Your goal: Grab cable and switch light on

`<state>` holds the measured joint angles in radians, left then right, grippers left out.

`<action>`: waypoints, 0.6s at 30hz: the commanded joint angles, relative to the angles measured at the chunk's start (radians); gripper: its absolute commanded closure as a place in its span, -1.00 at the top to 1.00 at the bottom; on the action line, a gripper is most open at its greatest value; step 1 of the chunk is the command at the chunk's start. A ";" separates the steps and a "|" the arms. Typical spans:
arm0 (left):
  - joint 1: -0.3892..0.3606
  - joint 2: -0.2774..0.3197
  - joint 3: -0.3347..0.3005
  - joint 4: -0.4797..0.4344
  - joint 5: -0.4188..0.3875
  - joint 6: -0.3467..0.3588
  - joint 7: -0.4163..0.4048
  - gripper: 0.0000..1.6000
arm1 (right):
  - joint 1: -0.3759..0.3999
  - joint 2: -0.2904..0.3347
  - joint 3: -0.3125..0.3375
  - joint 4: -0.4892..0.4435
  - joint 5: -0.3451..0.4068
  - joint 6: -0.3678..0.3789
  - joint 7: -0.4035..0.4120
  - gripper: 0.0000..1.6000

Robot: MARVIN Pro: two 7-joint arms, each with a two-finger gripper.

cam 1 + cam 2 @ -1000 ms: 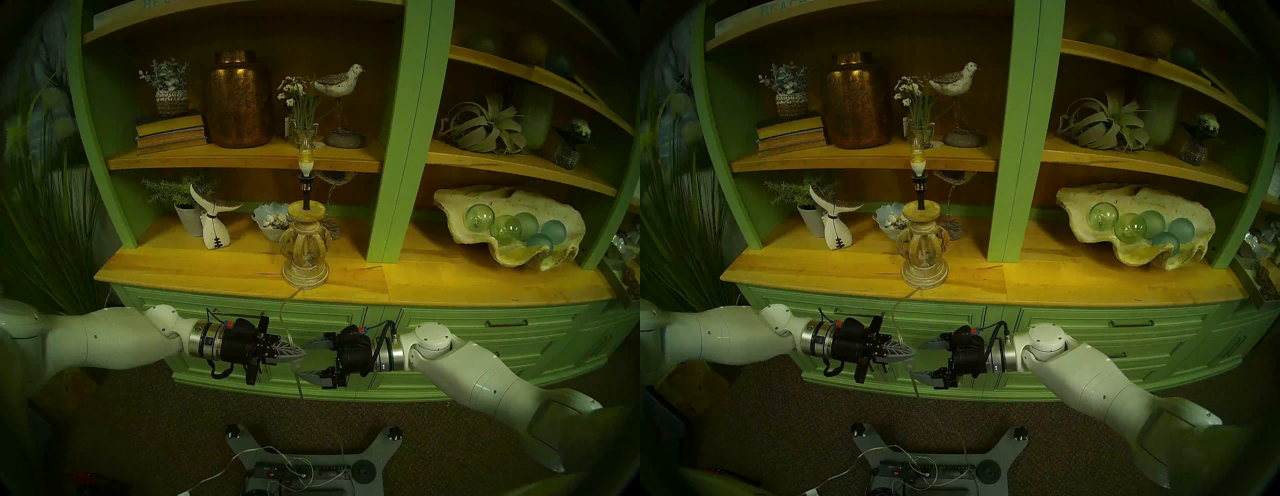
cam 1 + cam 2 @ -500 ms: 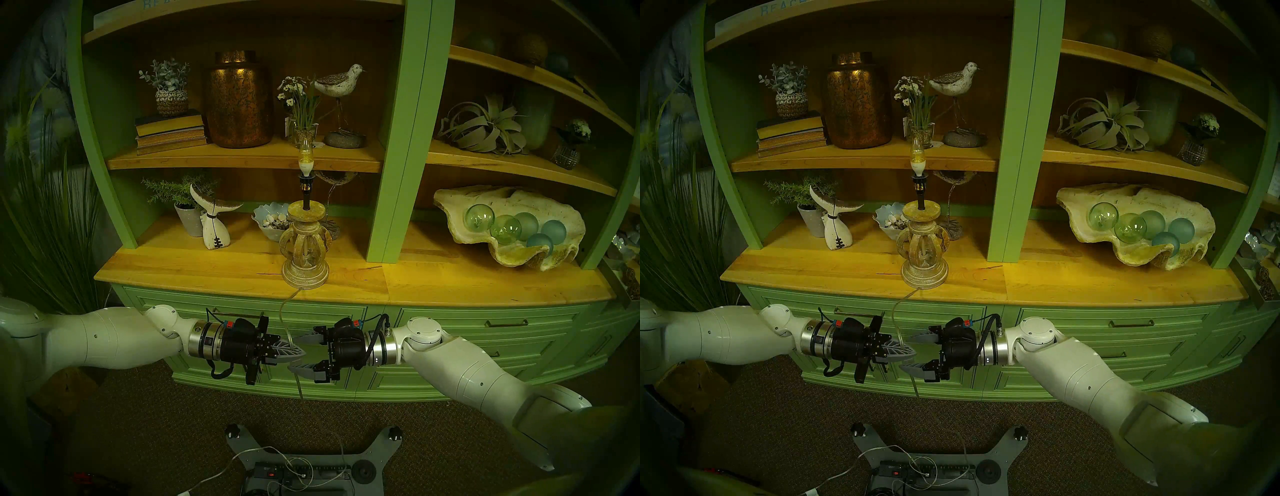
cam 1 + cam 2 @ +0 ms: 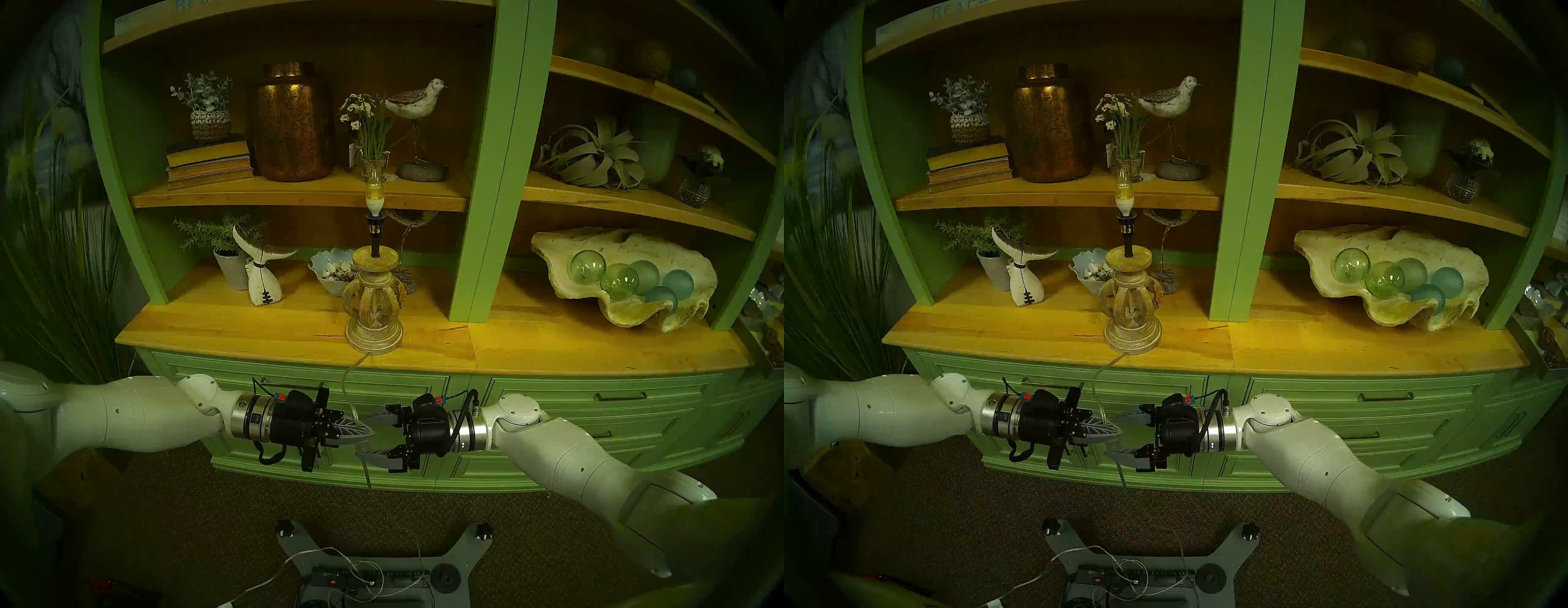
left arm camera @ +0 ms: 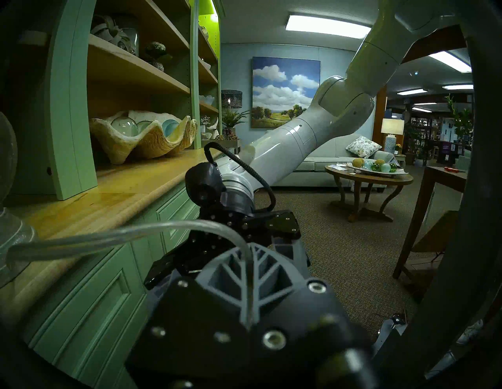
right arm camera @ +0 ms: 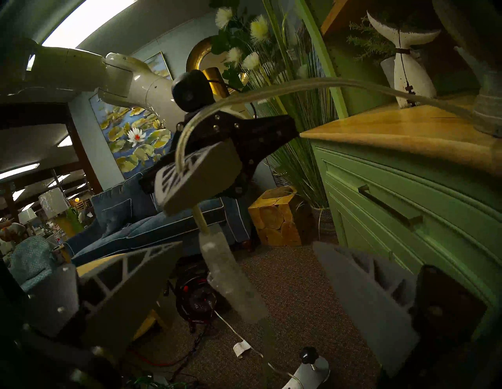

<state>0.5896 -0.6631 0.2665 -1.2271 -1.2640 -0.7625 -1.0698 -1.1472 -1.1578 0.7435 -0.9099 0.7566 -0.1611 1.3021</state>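
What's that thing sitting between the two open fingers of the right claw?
The clear inline switch on the cable, hanging between the right gripper fingers untouched; the right wrist view shows it.

I see: green-painted wooden shelf unit with honey-coloured butcher-block counter; brown looped carpet; fluorescent ceiling panel.

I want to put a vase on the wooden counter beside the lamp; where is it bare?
Bare: counter front, left of the lamp, and the stretch between lamp and clam shell. Crowded: behind the lamp, around the shell bowl and whale tail.
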 commanded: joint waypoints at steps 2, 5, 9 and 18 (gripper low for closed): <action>-0.040 -0.003 -0.006 -0.004 -0.022 -0.011 -0.121 -1.00 | 0.057 -0.069 -0.006 0.037 0.001 -0.008 0.028 1.00; -0.045 -0.002 0.003 -0.009 -0.018 -0.014 -0.104 -1.00 | 0.057 -0.085 -0.012 0.070 -0.003 -0.019 0.037 1.00; -0.049 -0.004 0.009 -0.007 -0.024 -0.016 -0.112 -1.00 | 0.062 -0.097 -0.010 0.092 0.001 -0.034 0.050 1.00; -0.061 -0.004 0.029 -0.011 -0.025 -0.023 -0.095 -1.00 | 0.081 -0.104 -0.007 0.132 -0.004 -0.063 0.079 -0.88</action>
<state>0.5685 -0.6660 0.2958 -1.2269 -1.2735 -0.7725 -1.0567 -1.1103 -1.2425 0.7275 -0.7726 0.7509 -0.2097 1.3628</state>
